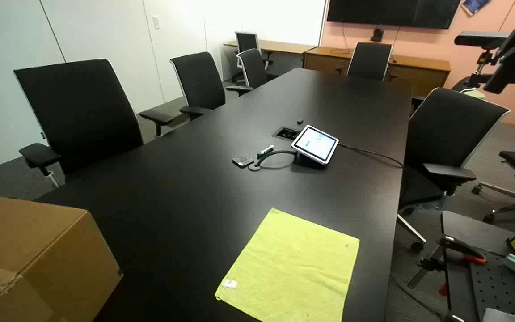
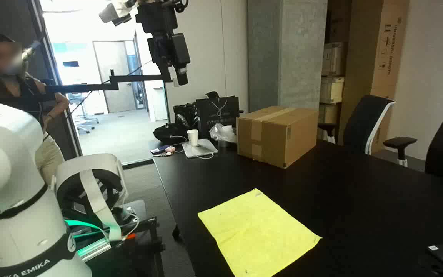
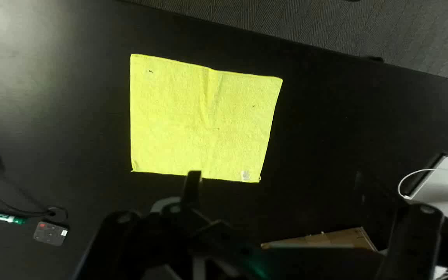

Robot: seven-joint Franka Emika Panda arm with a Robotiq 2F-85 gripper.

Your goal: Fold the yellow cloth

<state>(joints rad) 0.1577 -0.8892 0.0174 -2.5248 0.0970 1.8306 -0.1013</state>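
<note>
The yellow cloth (image 1: 293, 268) lies spread nearly flat and unfolded on the black table. It shows in an exterior view (image 2: 258, 234), with its near corner close to the bottom edge. In the wrist view the whole cloth (image 3: 204, 120) shows as a square with a small crease at its upper edge and a white tag at its lower right corner. My gripper (image 3: 276, 184) is open and empty, raised above the table. Its left fingertip overlaps the cloth's lower edge in the picture only. The gripper also shows dark and high up in both exterior views (image 1: 513, 91) (image 2: 182, 77).
A cardboard box (image 2: 275, 134) stands on the table near the cloth. A tablet on a stand (image 1: 314, 145), a marker (image 1: 265, 150) and a small dark remote (image 1: 242, 160) lie farther along. A laptop with a cup (image 2: 192, 137) and bags stand at one end. Chairs line the table.
</note>
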